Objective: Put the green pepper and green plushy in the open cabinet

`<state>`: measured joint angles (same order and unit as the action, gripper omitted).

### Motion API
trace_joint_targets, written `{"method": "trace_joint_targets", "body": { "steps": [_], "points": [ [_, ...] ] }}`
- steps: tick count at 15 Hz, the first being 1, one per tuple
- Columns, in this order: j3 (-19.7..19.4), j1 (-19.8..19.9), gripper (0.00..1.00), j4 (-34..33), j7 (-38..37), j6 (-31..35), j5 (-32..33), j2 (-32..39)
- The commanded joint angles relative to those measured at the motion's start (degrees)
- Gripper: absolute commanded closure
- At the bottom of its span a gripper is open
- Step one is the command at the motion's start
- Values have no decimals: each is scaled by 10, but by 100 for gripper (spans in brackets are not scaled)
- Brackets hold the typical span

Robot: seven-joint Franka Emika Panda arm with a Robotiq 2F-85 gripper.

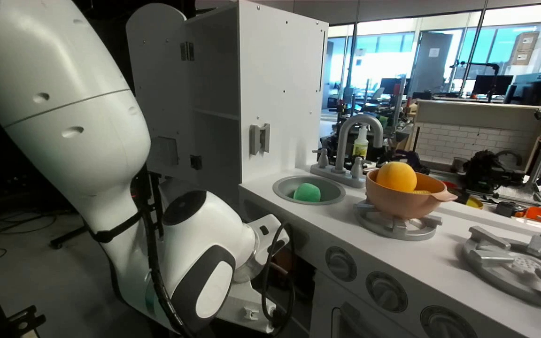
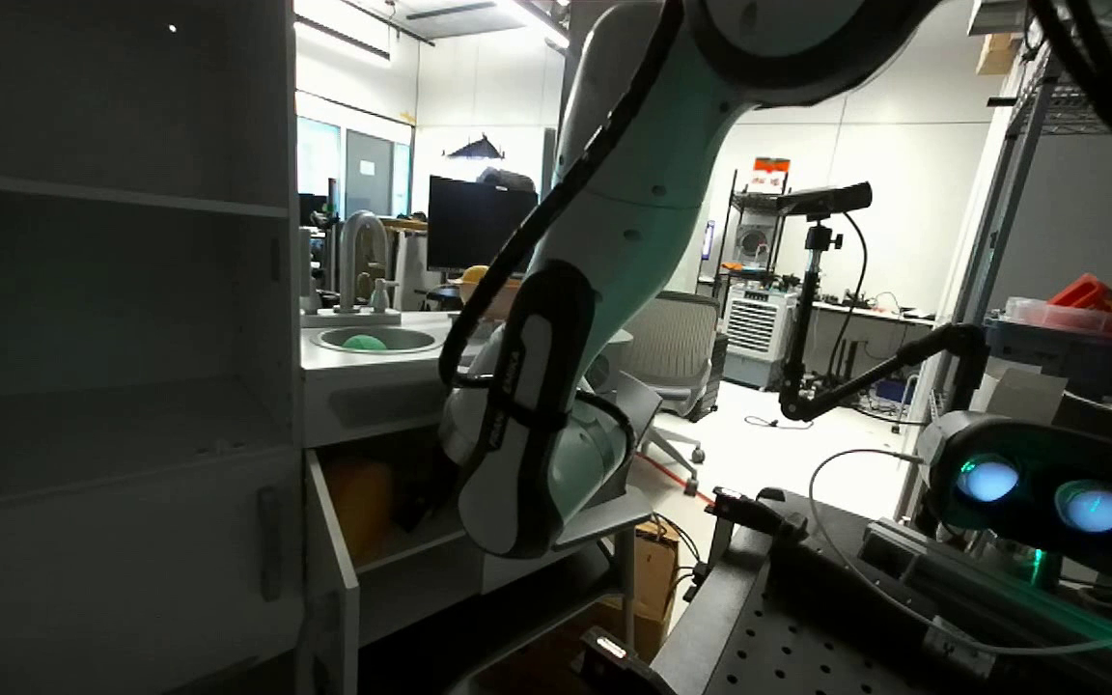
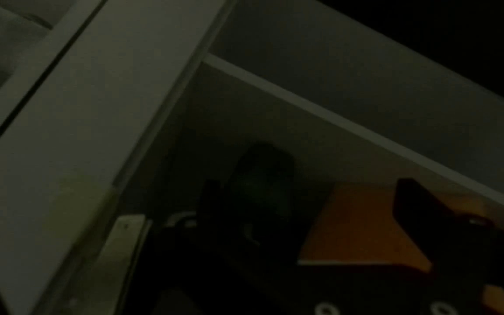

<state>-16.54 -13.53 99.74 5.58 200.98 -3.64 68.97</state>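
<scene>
Wrist view: my gripper (image 3: 308,192) spread wide, released; green pepper (image 3: 263,179) dim inside the open cabinet (image 3: 252,107).
Too dark to tell if my fingers (image 3: 418,212) touch it; orange thing (image 3: 365,223) lies near it. In both exterior views, green plushy (image 1: 307,192) sits in the sink (image 1: 332,192).

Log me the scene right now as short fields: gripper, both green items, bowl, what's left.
Gripper: open, inside the open cabinet
Green pepper: likely the dark rounded shape in the cabinet; too dim to confirm
Green plushy: in the sink
Orange object: in the cabinet, identity unclear
Bowl: on a burner, yellow-orange fruit inside
Left: plushy into cabinet
</scene>
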Motion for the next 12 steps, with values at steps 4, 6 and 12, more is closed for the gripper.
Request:
{"method": "trace_joint_targets", "body": {
  "steps": [4, 6, 12],
  "points": [
    [10, 13, 0, 206, 52, 12, 54, -167],
    [14, 23, 0, 262, 64, -6, 83, -234],
    [48, 85, 0, 341, 74, -99, 140, -427]
  ]
}}
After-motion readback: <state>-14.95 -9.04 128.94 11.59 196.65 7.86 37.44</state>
